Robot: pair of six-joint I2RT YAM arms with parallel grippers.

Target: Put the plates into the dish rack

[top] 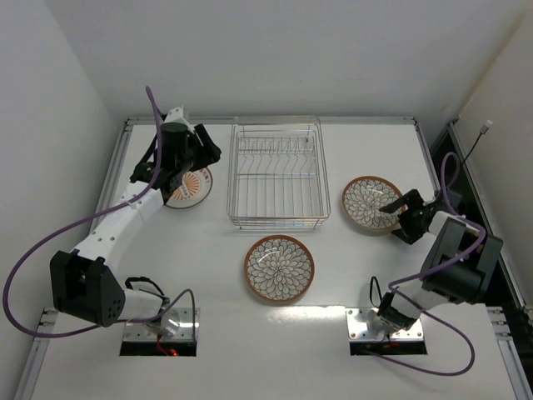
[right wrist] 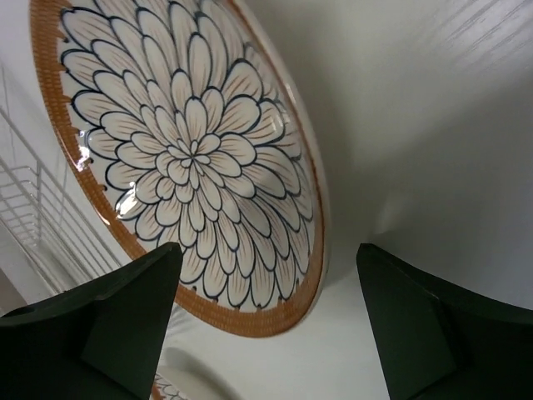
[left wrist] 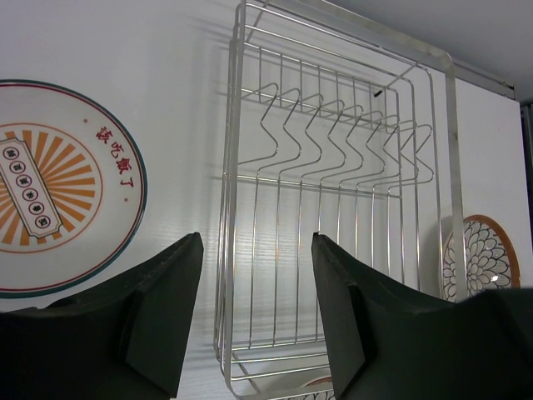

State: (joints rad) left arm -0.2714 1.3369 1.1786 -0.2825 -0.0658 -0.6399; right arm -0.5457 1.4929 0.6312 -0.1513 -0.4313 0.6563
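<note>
The wire dish rack (top: 275, 171) stands empty at the table's middle back. A plate with an orange sunburst face (top: 190, 187) lies left of it. A petal-pattern plate with an orange rim (top: 371, 202) lies right of it, and a similar plate (top: 279, 268) lies in front. My left gripper (top: 198, 162) is open and empty, hovering between the sunburst plate (left wrist: 58, 187) and the rack (left wrist: 333, 192). My right gripper (top: 400, 218) is open and empty at the right plate's edge; in the right wrist view the gripper (right wrist: 266, 267) straddles the rim of that plate (right wrist: 191, 158).
White walls close in the table at the back and left. The rack's right side shows in the right wrist view (right wrist: 33, 217). The right plate also shows in the left wrist view (left wrist: 483, 258). Purple cables loop beside both arm bases.
</note>
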